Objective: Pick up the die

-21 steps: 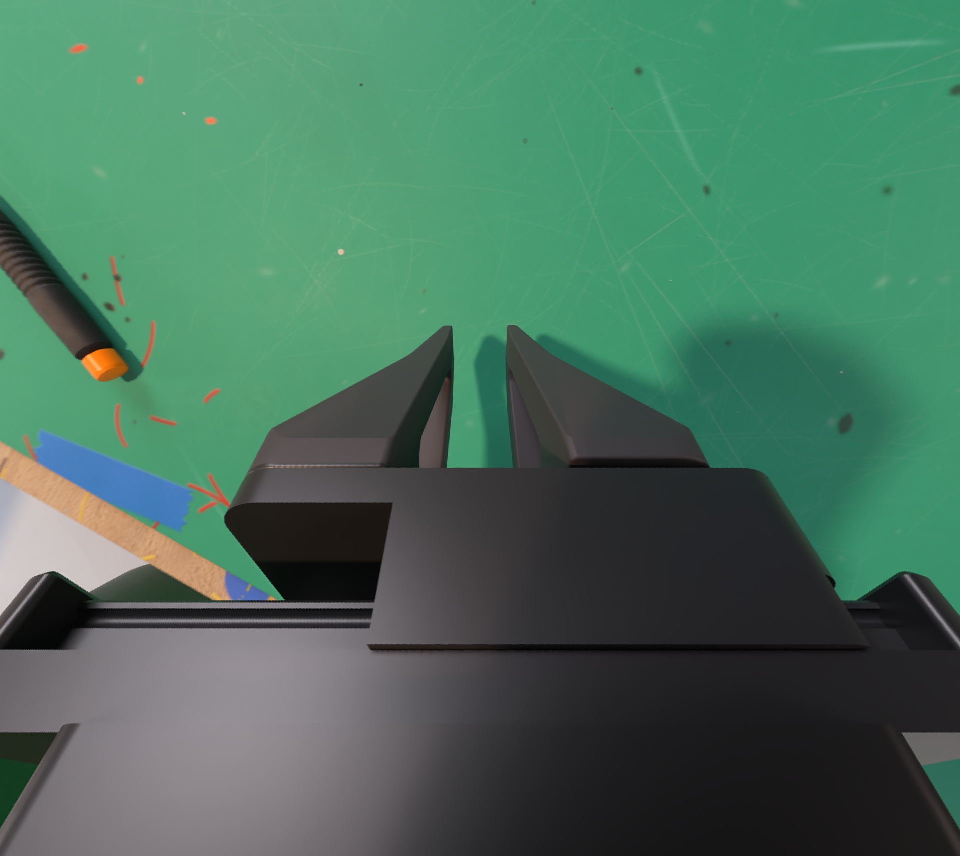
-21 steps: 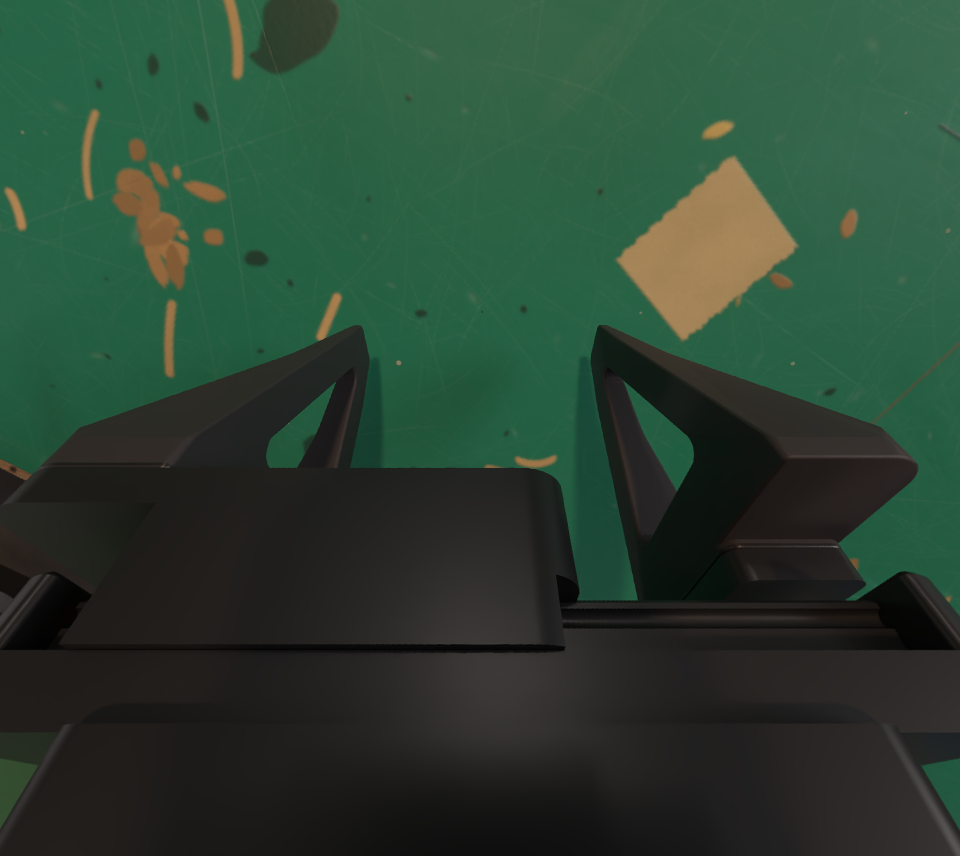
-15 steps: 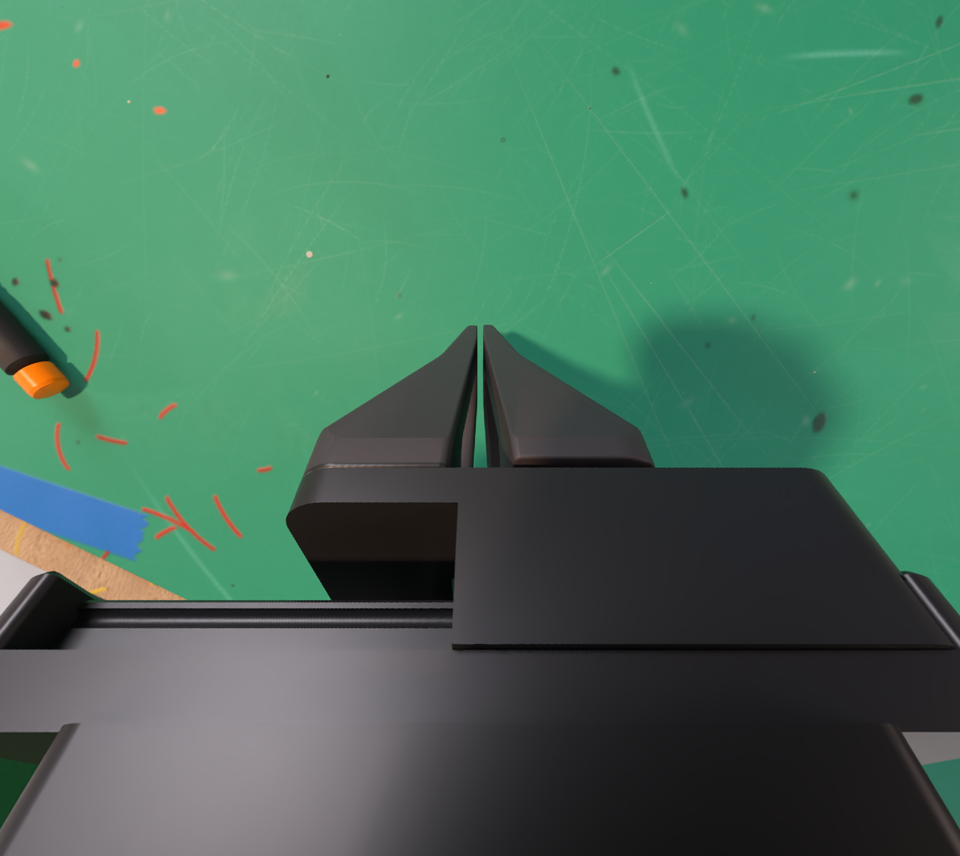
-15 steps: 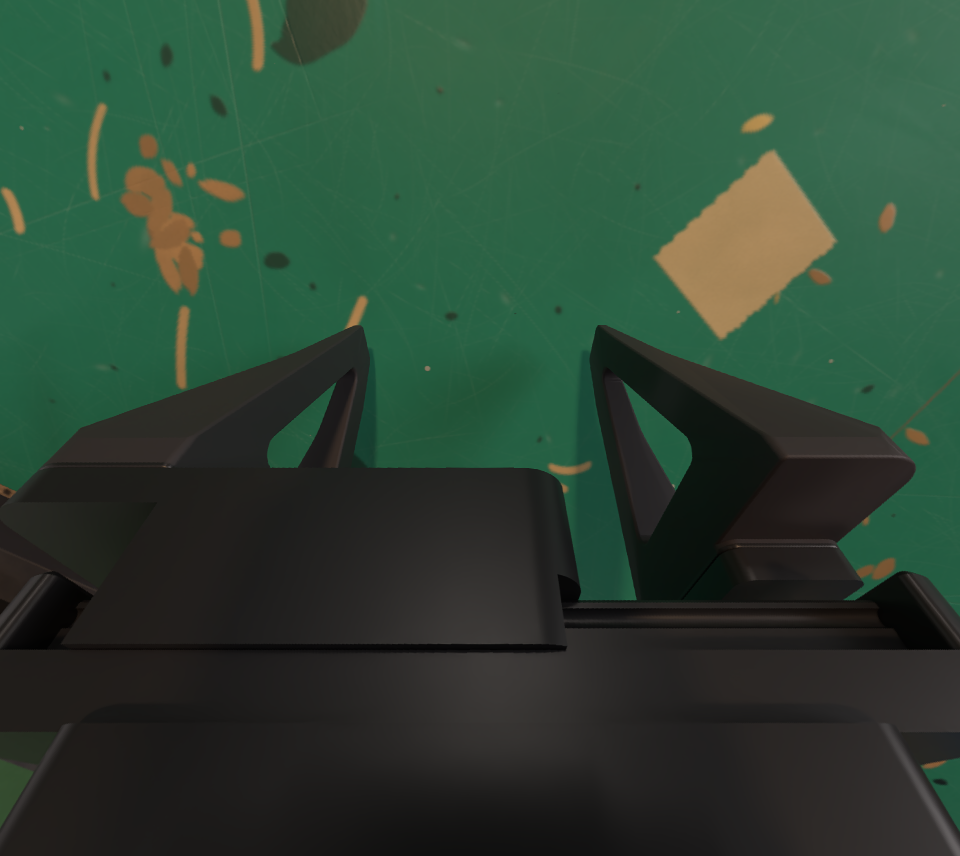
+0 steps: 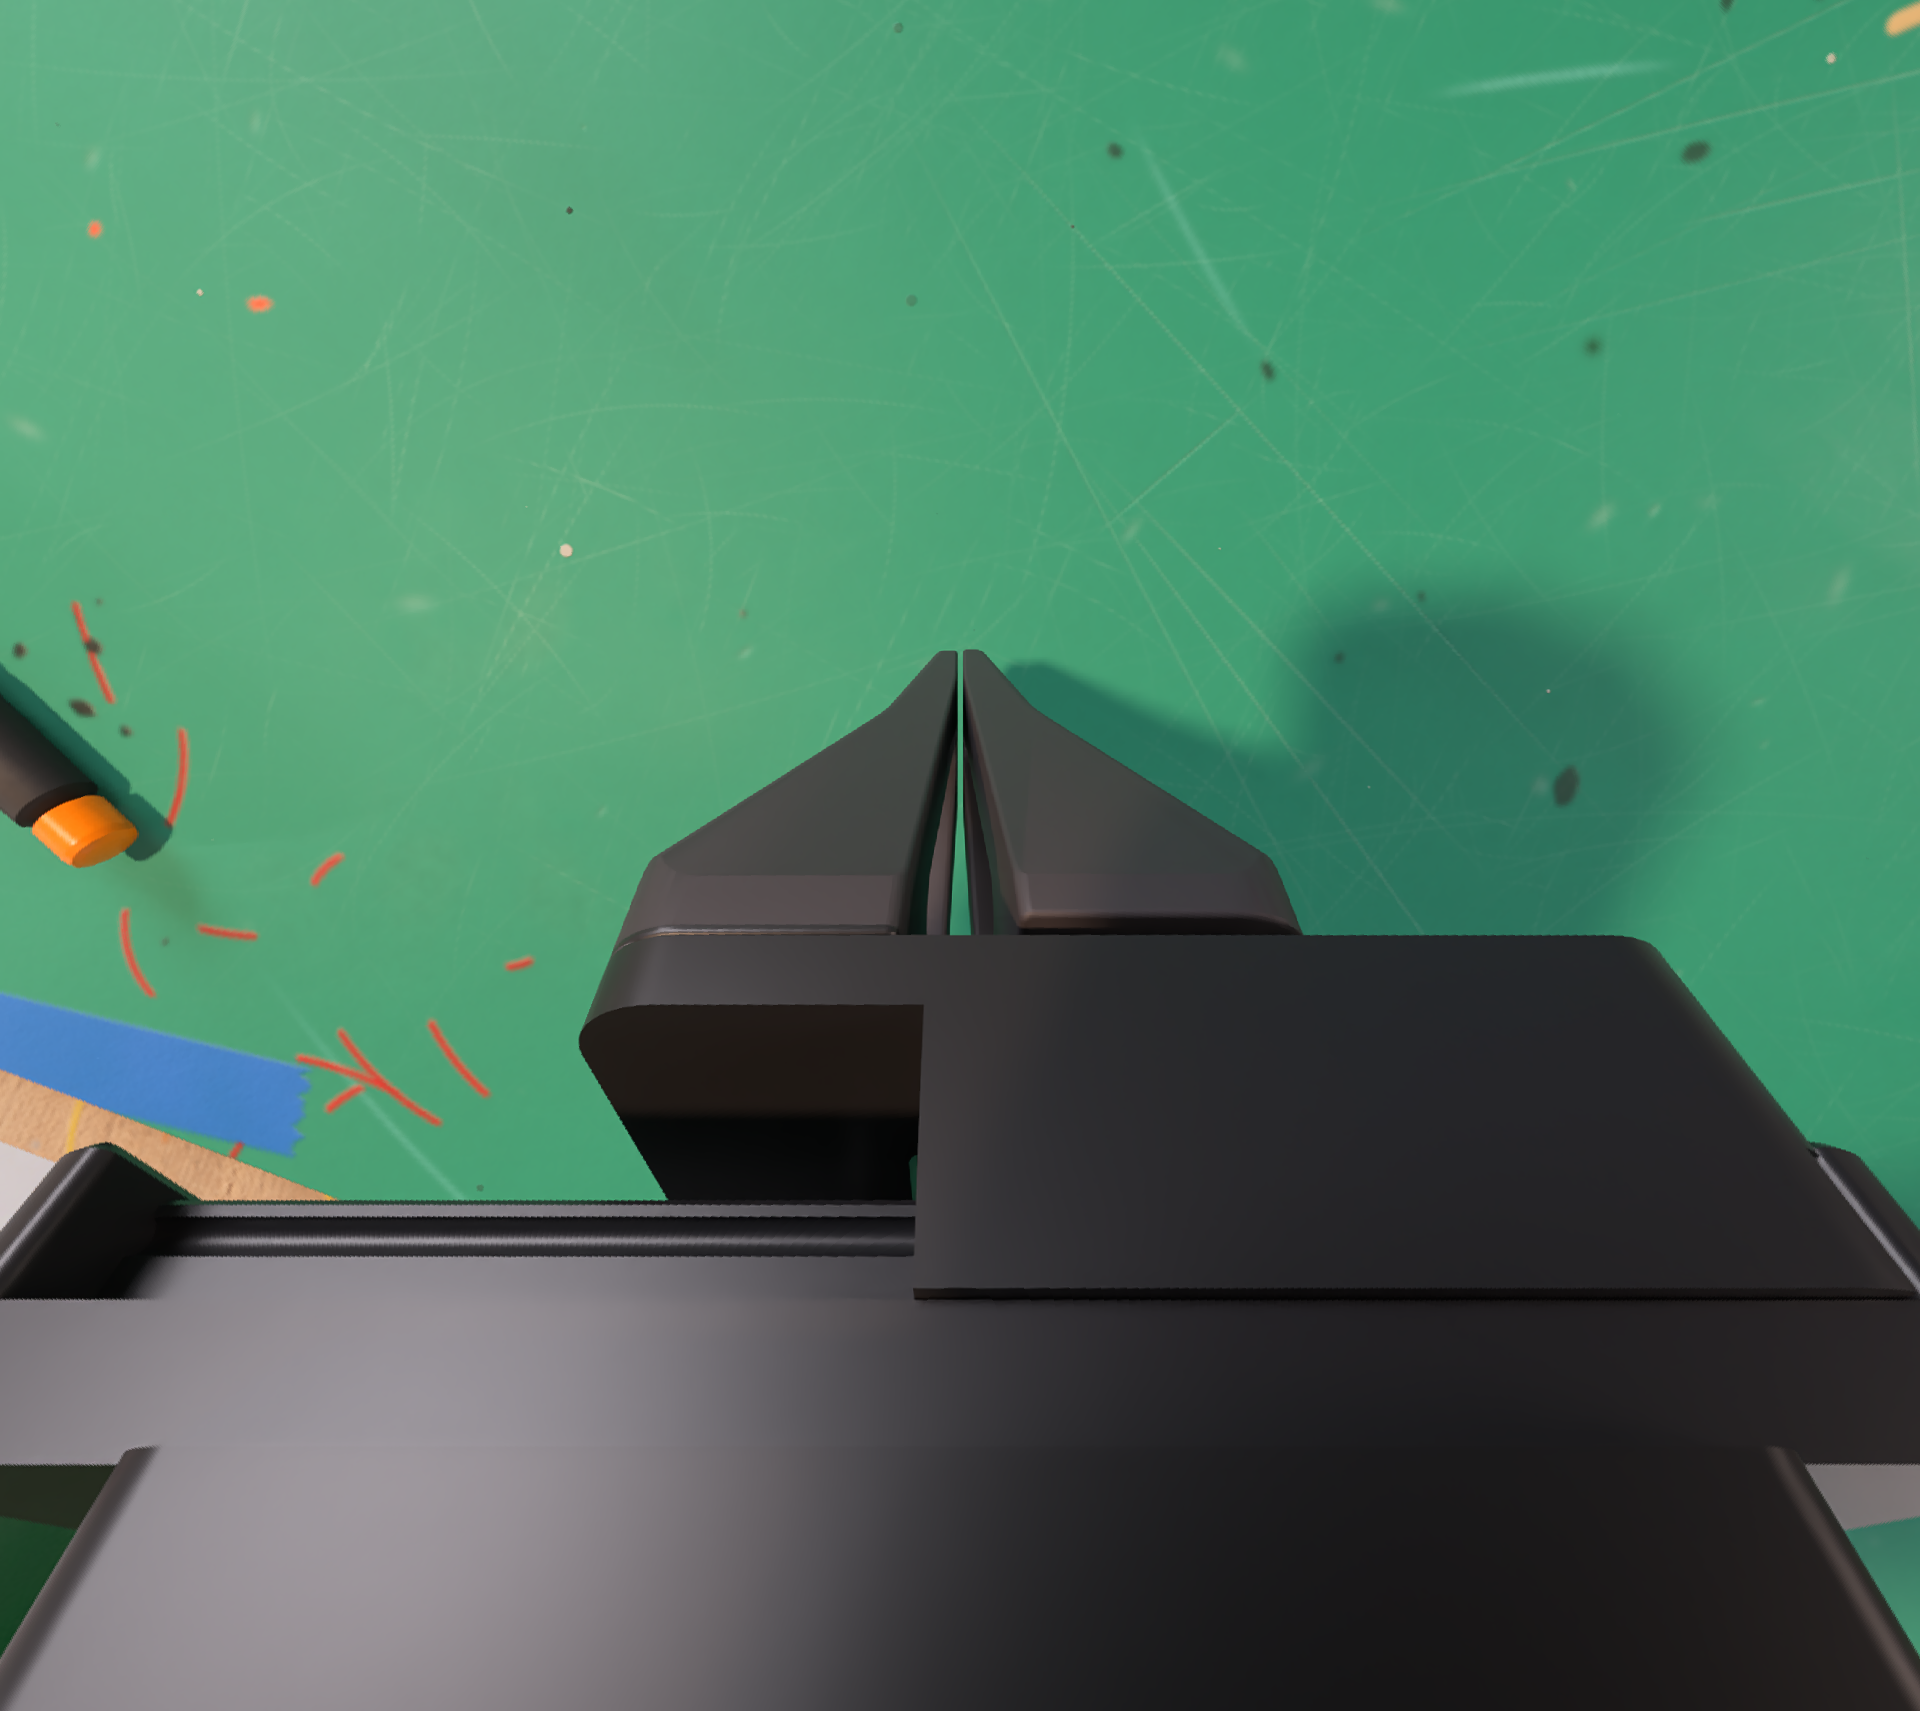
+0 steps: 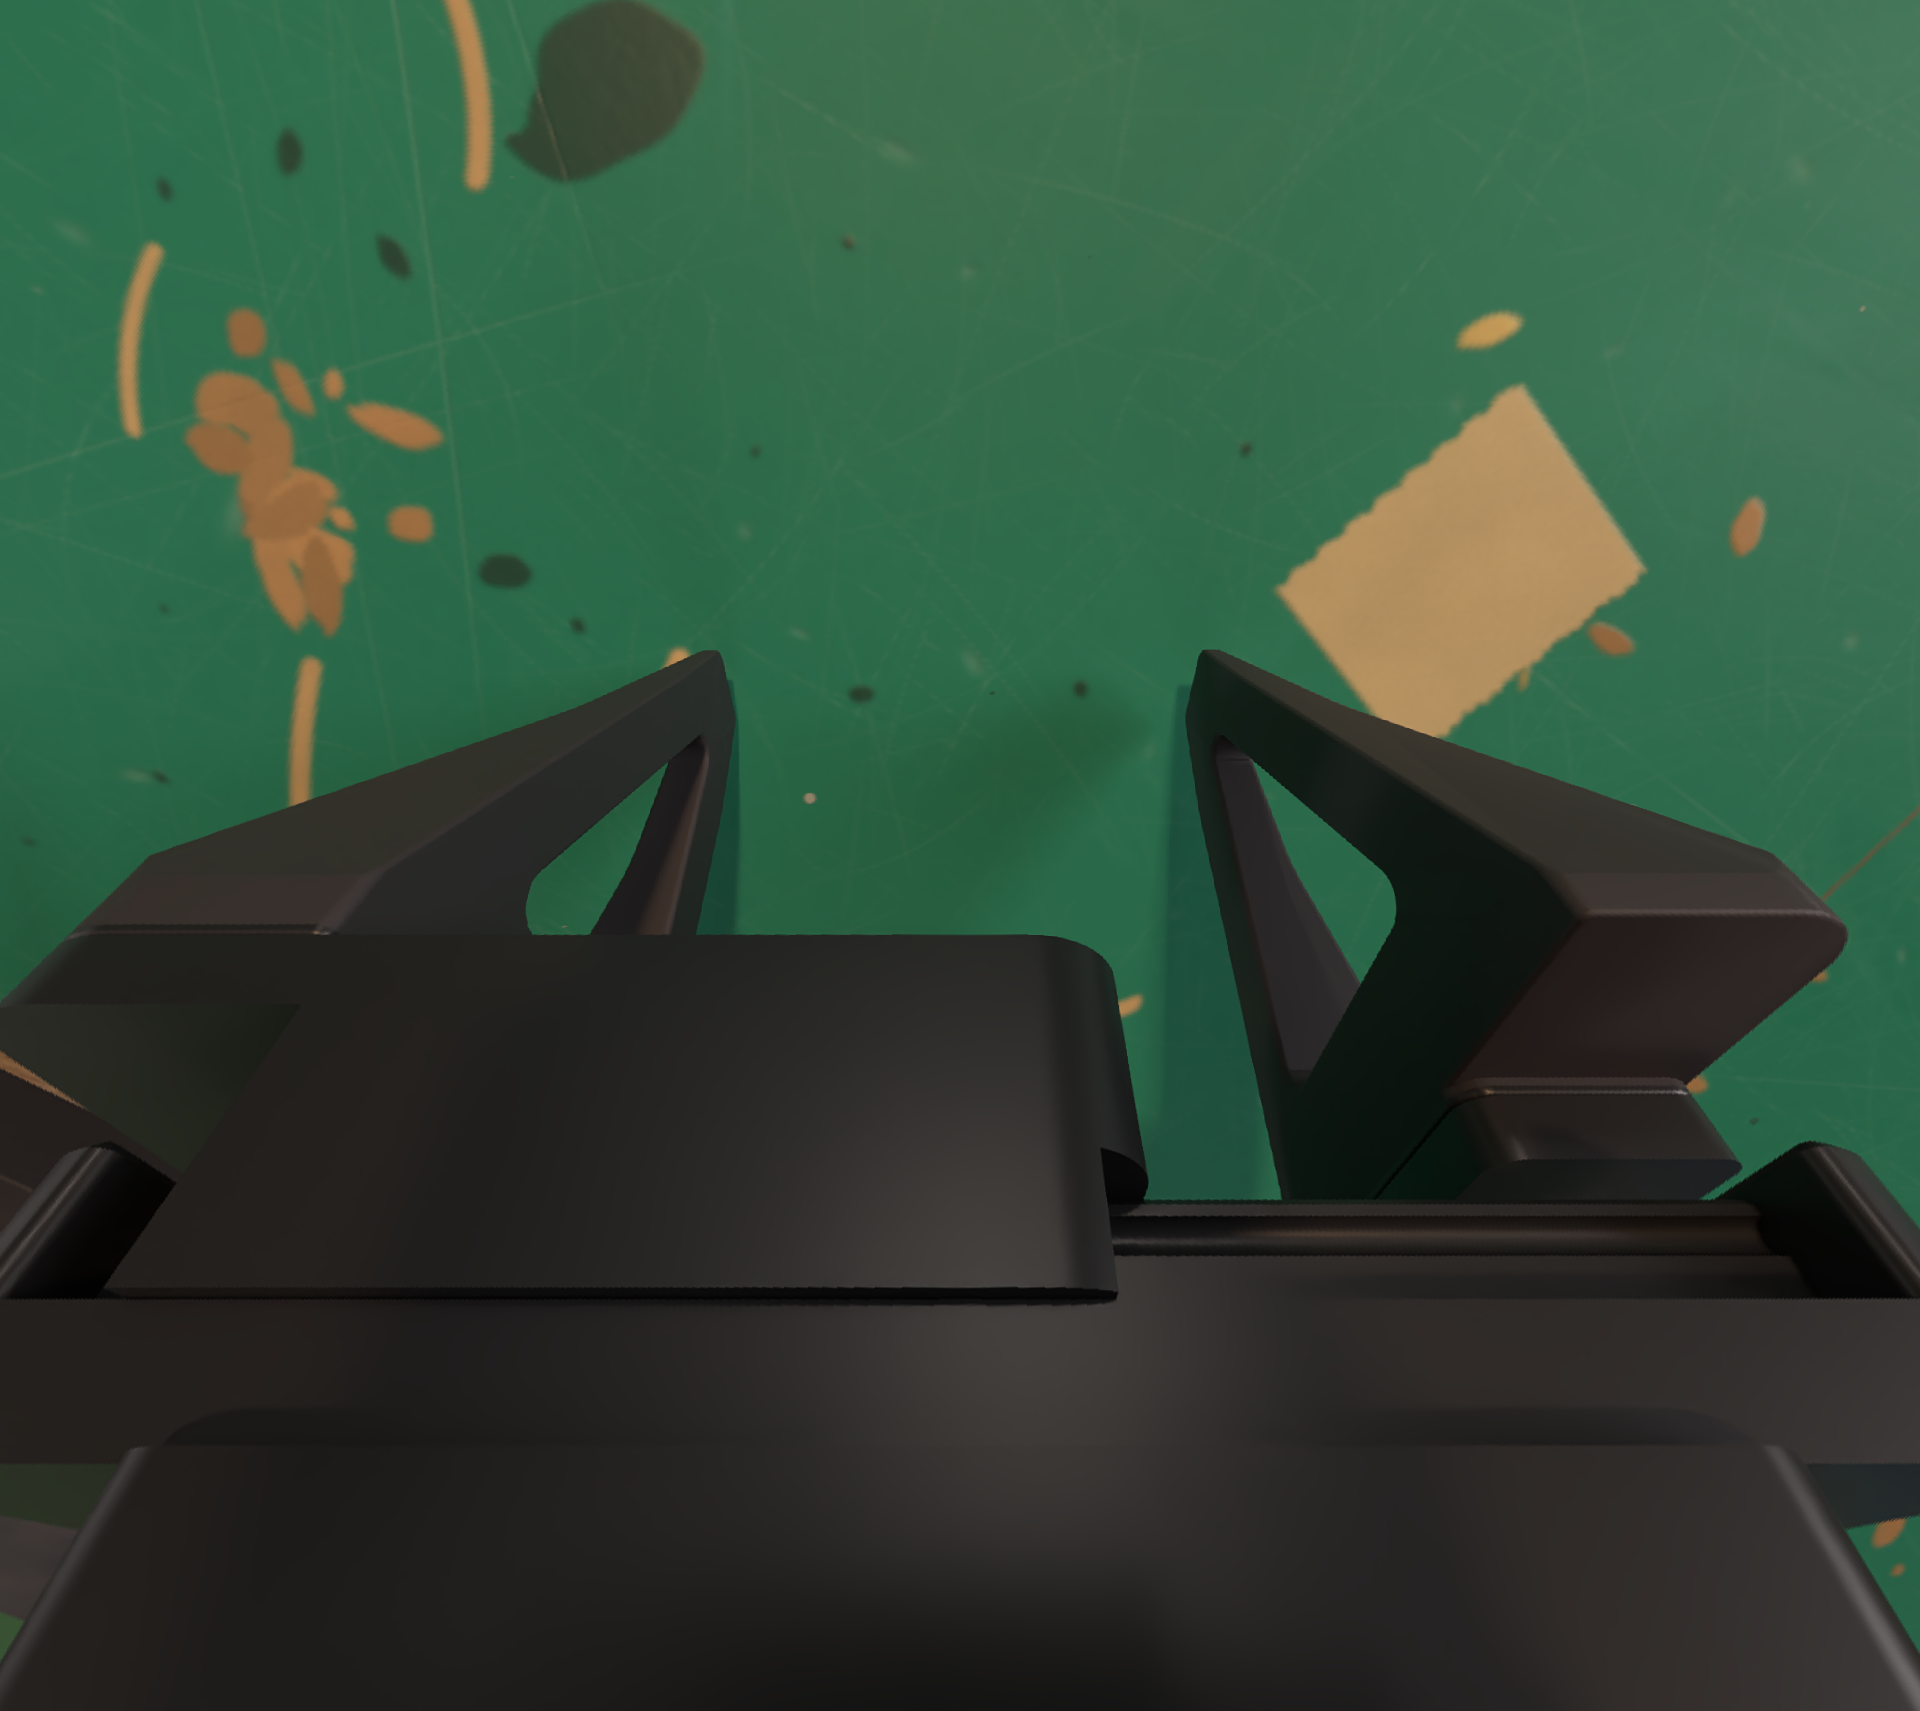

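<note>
Green mat point(image 5: 727, 311) fills both wrist views, and we see no die in either. So we cannot tell which way the die lies from either gripper, or which arm is nearer, and it has no long axis to note.

Left gripper point(image 5: 959, 659) is closed, fingers pressed together with nothing between them. It hovers over bare mat, its shadow falling to the right.

Right gripper point(image 6: 956, 674) is spread wide and empty, with only mat between the fingers.

Near the left gripper: a black marker point(image 5: 42, 778) with an orange tip at the left edge of its view, red scribbles around it, blue tape point(image 5: 145, 1074) and a wooden board edge point(image 5: 125, 1152) in the lower left corner.

Near the right gripper: a tan paper patch point(image 6: 1460, 565) just beyond the right finger, orange paint flecks point(image 6: 270, 487), a dark blot point(image 6: 613, 87).

We judge the pick not started. The right one looks readier since it is already spread. Nothing blocks either gripper on the mat we can see.
</note>
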